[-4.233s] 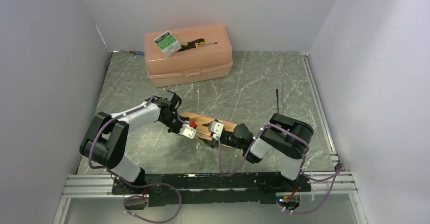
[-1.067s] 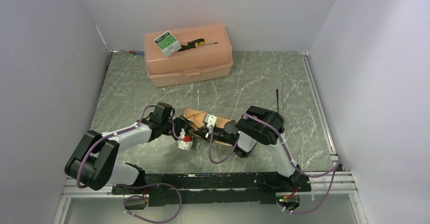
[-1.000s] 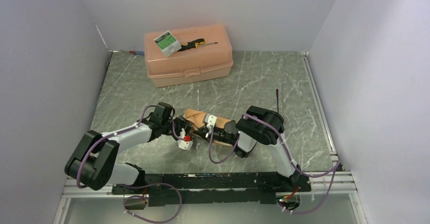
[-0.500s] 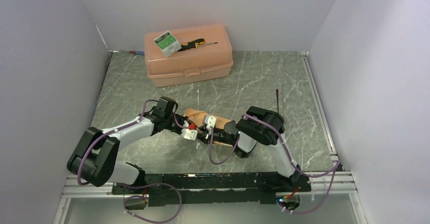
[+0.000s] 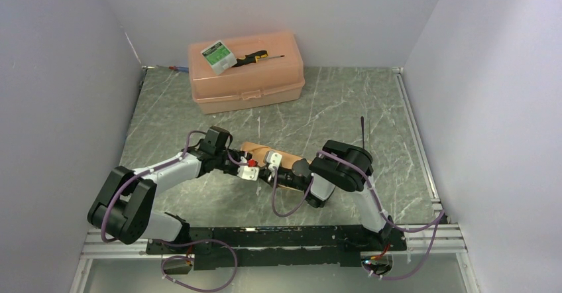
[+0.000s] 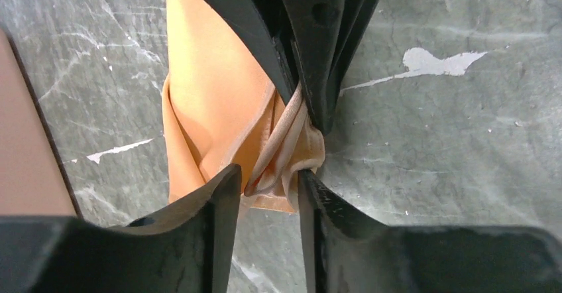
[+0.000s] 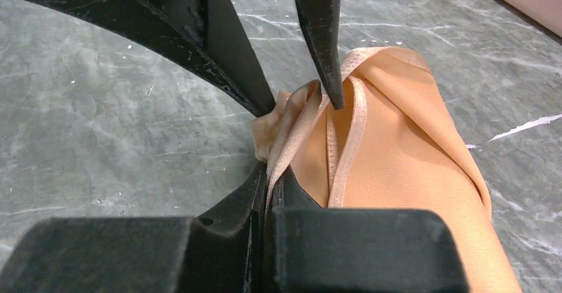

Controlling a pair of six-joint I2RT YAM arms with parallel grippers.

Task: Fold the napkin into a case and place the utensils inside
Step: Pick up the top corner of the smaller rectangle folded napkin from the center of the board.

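Observation:
The napkin (image 5: 254, 151) is a peach-orange cloth lying bunched and folded on the table between both arms. In the right wrist view my right gripper (image 7: 268, 175) is shut on the hem of the napkin (image 7: 397, 160) at its gathered corner. My left gripper (image 6: 268, 181) faces it, open, with that bunched corner of the napkin (image 6: 212, 94) between its tips; its right finger touches the cloth. Seen from above, the left gripper (image 5: 257, 169) and the right gripper (image 5: 266, 168) meet tip to tip. One slim dark utensil (image 5: 362, 128) lies behind the right arm.
A rigid peach plastic box (image 5: 246, 81) stands at the back left, carrying a green-and-white pack (image 5: 219, 56) and a black-and-yellow screwdriver (image 5: 255, 57). Grey walls close in the left, back and right sides. A metal rail (image 5: 417, 140) runs along the table's right edge.
The left gripper was closed at the napkin's end and now stands open around the bunched corner. The right arm has moved down and sideways, and its gripper has closed.

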